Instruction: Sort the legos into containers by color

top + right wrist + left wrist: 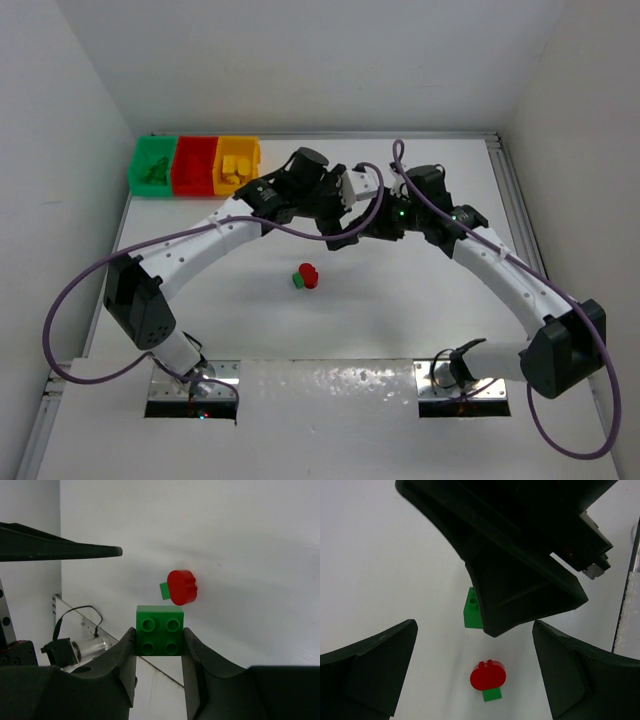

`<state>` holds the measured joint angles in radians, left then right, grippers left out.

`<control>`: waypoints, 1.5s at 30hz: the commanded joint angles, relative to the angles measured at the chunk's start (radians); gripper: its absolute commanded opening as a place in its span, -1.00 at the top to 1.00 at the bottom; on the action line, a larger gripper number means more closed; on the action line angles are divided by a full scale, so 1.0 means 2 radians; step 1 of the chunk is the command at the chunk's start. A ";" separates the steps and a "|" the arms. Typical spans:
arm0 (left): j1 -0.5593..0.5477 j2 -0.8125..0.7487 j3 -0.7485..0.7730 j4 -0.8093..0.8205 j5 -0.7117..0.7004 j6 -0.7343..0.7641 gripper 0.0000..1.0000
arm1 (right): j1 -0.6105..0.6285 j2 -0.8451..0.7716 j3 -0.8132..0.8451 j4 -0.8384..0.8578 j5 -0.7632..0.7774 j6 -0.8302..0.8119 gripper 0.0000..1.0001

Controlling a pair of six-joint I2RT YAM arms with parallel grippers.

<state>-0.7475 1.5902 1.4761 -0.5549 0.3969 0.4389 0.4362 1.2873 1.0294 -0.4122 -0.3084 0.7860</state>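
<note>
My right gripper point(159, 636) is shut on a green four-stud lego point(160, 629) and holds it above the table. In the top view it point(342, 238) is at mid table. My left gripper point(474, 641) is open and empty, right beside it point(325, 212). The held green lego point(471, 611) shows in the left wrist view, partly hidden by the right gripper's finger point(520, 590). A red rounded lego point(310, 273) with a small green lego point(298, 280) against it lies on the table below both grippers. The green point(153, 165), red point(194, 165) and yellow point(238, 163) containers stand at the back left with legos inside.
White walls close in the table on the left, back and right. A metal rail point(510, 190) runs along the right edge. Purple cables point(90, 290) loop from both arms. The arm bases sit on metal plates point(195, 388) at the near edge.
</note>
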 commanded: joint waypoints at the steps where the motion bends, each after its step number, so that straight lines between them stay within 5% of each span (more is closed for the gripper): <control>1: -0.004 0.004 0.028 -0.016 0.024 0.044 -0.93 | 0.002 -0.004 0.031 0.034 -0.017 0.004 1.00; 11: -0.004 -0.016 -0.030 -0.031 0.036 0.137 -0.72 | 0.004 -0.011 0.005 0.099 -0.060 0.047 1.00; 29: -0.004 0.006 0.014 0.006 0.015 0.079 -0.50 | 0.013 -0.032 -0.013 0.093 -0.051 0.048 1.00; 39: -0.004 0.012 0.024 0.012 0.022 0.057 0.10 | 0.013 -0.025 -0.015 0.096 -0.051 0.049 1.00; 45: -0.004 0.013 0.024 0.014 0.029 0.042 0.88 | 0.013 -0.021 -0.017 0.089 -0.049 0.046 1.00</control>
<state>-0.7467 1.6157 1.4796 -0.5911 0.4160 0.5667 0.4477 1.2446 1.0061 -0.2577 -0.3920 0.8906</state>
